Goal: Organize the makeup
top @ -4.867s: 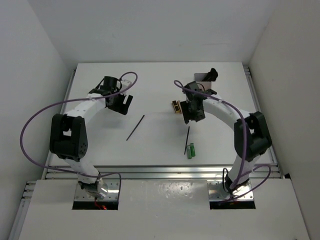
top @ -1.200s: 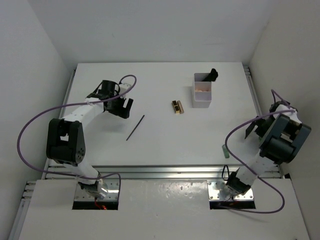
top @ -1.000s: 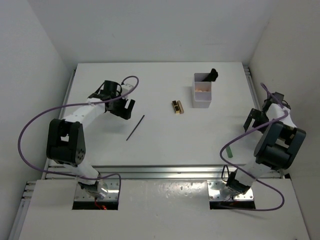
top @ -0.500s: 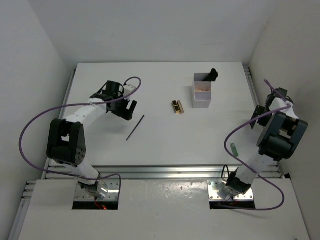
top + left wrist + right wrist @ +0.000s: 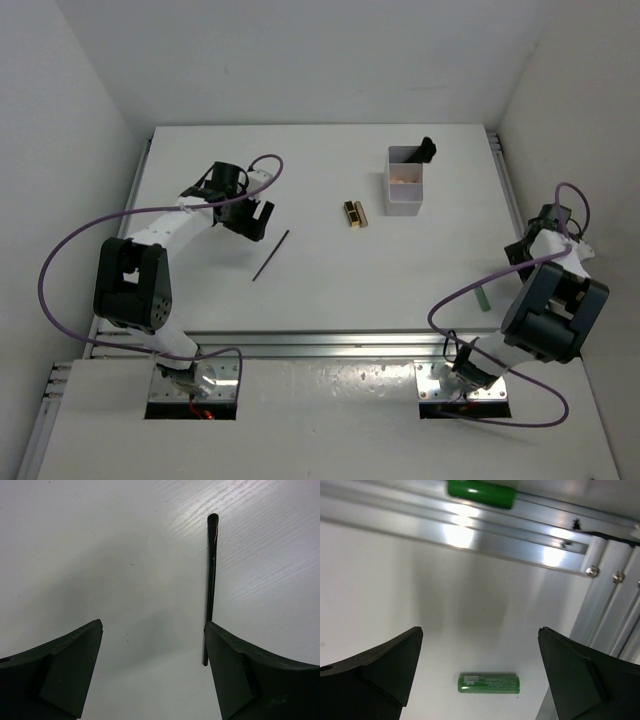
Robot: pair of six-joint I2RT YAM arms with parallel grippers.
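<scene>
Top external view shows the left gripper (image 5: pixel 256 218) over the left half of the table (image 5: pixel 320 160), a little closer to the thin black stick (image 5: pixel 271 255) than it was five seconds ago. The stick itself lies on the same slant, in the same spot. In the left wrist view the jaws stand wide apart and grip nothing. The stick runs up the picture along the inner edge of the right-hand finger, and whether it touches that finger cannot be told. The black-and-gold case (image 5: pixel 355 213) has not moved and lies just left of the white box (image 5: pixel 405 185), where a black brush (image 5: pixel 425 150) leans out of the far end as before. The biggest change is on the right. Five seconds ago the right gripper (image 5: pixel 479 635) hung beside the case, and it is now out at the table's right edge with its jaws spread wide and holding nothing. The two tubes and the stick that lay near the middle front are gone from there. One green tube (image 5: pixel 484 298) has drifted rightward over the last second and rests on the table near the right rail. The right wrist view also shows a second green tube (image 5: pixel 480 492) lying along the aluminium rail (image 5: pixel 470 535).
</scene>
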